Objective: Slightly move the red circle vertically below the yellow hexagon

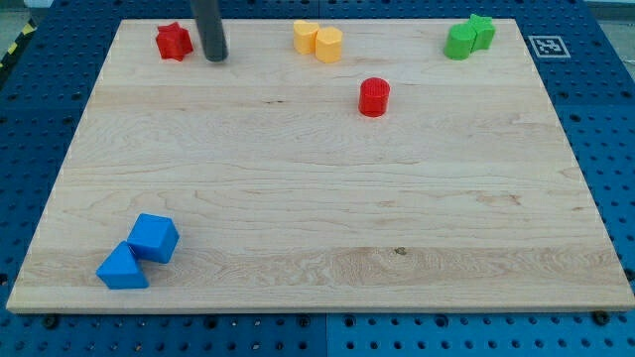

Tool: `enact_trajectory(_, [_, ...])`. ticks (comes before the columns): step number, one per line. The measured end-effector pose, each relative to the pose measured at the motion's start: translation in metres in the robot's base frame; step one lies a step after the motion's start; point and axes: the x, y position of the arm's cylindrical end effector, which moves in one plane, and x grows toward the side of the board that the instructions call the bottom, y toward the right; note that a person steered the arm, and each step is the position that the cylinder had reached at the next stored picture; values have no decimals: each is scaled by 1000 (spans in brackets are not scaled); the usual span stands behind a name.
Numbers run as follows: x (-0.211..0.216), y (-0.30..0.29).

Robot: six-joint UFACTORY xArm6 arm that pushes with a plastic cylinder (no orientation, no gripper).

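Our tip [215, 58] in motion far left, just beside red star [173, 42], no jaws on rod. Red circle [374, 97] sits right of yellow hexagon [328, 45], nearer us; we judge leftward nudge needed.

A pale wooden worktop [317, 198] carries several small coloured blocks. Near its far left corner sits a red star [173, 41], with my tip [215, 58] moving over the wood just to the star's right. Along the far edge, near the middle, two yellow blocks [317, 41] touch each other. At the far right corner, two green blocks [469, 37] touch. A red circle [374, 96] stands alone, nearer than the yellow pair. Near the near left corner, a blue cube [153, 238] touches a blue triangular block [122, 268].
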Motion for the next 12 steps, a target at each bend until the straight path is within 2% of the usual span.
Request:
enact_trajectory(2, [83, 93])
enact_trajectory(4, [148, 242])
enact_trajectory(9, [88, 241])
enact_trajectory(11, [98, 234])
enact_trajectory(12, [93, 211])
